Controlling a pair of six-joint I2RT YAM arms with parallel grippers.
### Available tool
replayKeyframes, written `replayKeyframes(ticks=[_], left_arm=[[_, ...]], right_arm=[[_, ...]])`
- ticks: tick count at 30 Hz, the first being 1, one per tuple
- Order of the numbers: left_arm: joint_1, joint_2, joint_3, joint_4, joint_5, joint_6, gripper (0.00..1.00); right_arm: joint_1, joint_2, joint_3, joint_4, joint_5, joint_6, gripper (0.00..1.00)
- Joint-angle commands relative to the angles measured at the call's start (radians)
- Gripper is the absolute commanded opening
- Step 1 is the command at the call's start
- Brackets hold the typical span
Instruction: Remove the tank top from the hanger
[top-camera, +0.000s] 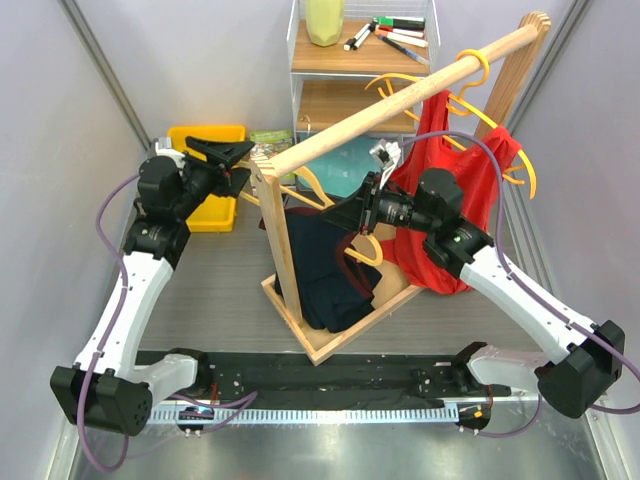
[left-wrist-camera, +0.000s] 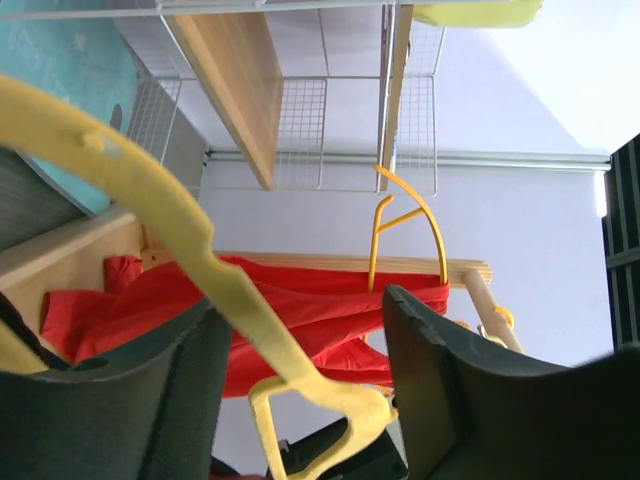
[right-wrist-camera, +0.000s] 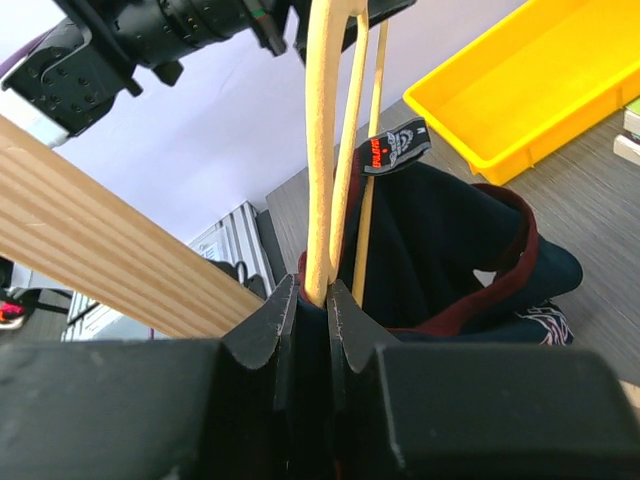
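Tank top (top-camera: 318, 262) (navy) hangs at 6 o'clock below rail (top-camera: 400, 100). Right gripper (right-wrist-camera: 318, 296) clamps hanger (right-wrist-camera: 325, 150) plus fabric; left gripper (left-wrist-camera: 305, 312) stands open astride hanger. You close left first, then peel strap downward.

In the top view the left arm (top-camera: 125, 300) rises from its base at 7 o'clock to the 10 o'clock area. Its wrist is turned so the left gripper (top-camera: 242, 164) points toward 3 o'clock, fingers spread apart. The right arm (top-camera: 520, 300) climbs from 5 o'clock toward the centre, and the right gripper (right-wrist-camera: 313, 298) points toward 9 o'clock, jaws pinched tight on a yellow hanger (right-wrist-camera: 322, 150).
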Motion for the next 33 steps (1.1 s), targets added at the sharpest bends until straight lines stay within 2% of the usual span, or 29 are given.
replayKeyframes(ticks=[1, 2, 5, 6, 8, 9, 18, 21, 22, 24, 25, 27, 33], left_arm=[[0.004, -0.01, -0.008, 0.044, -0.052, -0.037, 0.56], [0.004, -0.014, -0.018, 0.063, -0.061, -0.045, 0.53], [0.004, -0.02, -0.033, 0.098, -0.065, -0.039, 0.34], [0.004, -0.022, -0.031, 0.098, -0.071, -0.036, 0.21], [0.004, -0.022, -0.027, 0.1, -0.075, -0.024, 0.12], [0.005, -0.022, -0.028, 0.098, -0.079, -0.027, 0.0], [0.004, -0.037, -0.087, 0.166, -0.085, -0.143, 0.0], [0.004, -0.048, -0.096, 0.181, -0.096, -0.169, 0.0], [0.005, -0.053, -0.097, 0.186, -0.098, -0.174, 0.0], [0.004, -0.062, -0.107, 0.199, -0.096, -0.188, 0.0], [0.005, -0.066, -0.113, 0.213, -0.096, -0.194, 0.0], [0.005, -0.074, -0.128, 0.242, -0.084, -0.218, 0.0], [0.005, -0.079, -0.139, 0.285, -0.056, -0.235, 0.0]], right_arm=[[0.026, -0.016, 0.058, 0.055, 0.015, -0.047, 0.01], [0.028, -0.016, 0.058, 0.058, 0.019, -0.047, 0.01], [0.037, -0.013, 0.058, 0.061, 0.027, -0.049, 0.01], [0.038, -0.009, 0.058, 0.057, 0.035, -0.05, 0.01], [0.04, -0.007, 0.064, 0.031, 0.056, -0.056, 0.02], [0.038, -0.005, 0.07, 0.02, 0.079, -0.061, 0.03], [0.04, -0.033, 0.075, -0.051, 0.121, -0.049, 0.23], [0.04, -0.048, 0.08, -0.083, 0.119, -0.05, 0.36], [0.04, -0.061, 0.081, -0.116, 0.119, -0.052, 0.46], [0.04, -0.081, 0.083, -0.15, 0.124, -0.055, 0.53], [0.04, -0.093, 0.08, -0.19, 0.13, -0.059, 0.6], [0.04, -0.137, 0.066, -0.238, 0.148, -0.082, 0.65], [0.04, -0.238, 0.012, -0.387, 0.176, -0.164, 0.65]])
